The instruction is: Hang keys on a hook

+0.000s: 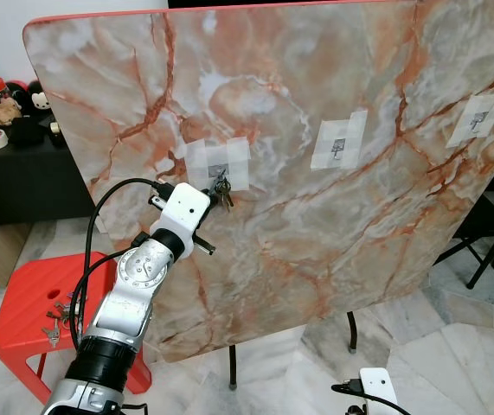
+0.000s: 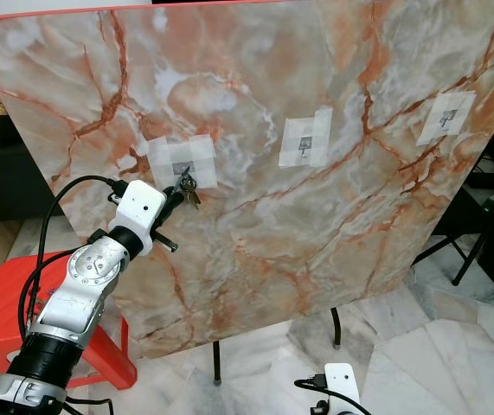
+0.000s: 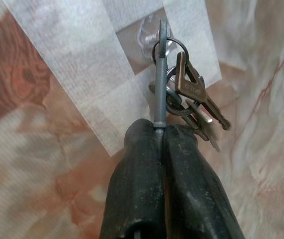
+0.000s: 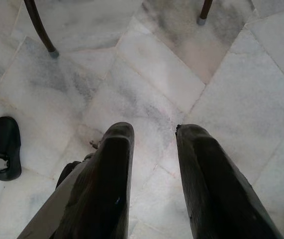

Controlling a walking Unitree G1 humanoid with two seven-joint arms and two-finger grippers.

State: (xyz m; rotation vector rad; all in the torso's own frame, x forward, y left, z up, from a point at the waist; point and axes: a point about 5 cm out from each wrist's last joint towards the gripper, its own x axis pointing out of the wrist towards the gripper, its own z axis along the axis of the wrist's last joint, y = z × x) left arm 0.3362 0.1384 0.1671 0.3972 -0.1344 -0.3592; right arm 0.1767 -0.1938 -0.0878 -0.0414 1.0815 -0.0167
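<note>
Layout: tilted board w/ three taped hooks, stool at its left.

The board [image 1: 316, 130] stands tilted on legs in front of the robot. On it are three hooks in a row: left hook [image 1: 218, 169], middle hook [image 1: 337, 145], right hook [image 1: 477, 118]. The keys [image 1: 223, 192] hang at the left hook, and the left gripper [image 3: 160, 130] is holding them. The stool [image 1: 30, 303] is left of the board, w/ more keys [image 1: 56, 313] on it. The right gripper [image 4: 154, 132] hangs low over the floor [image 4: 221, 89].
</note>
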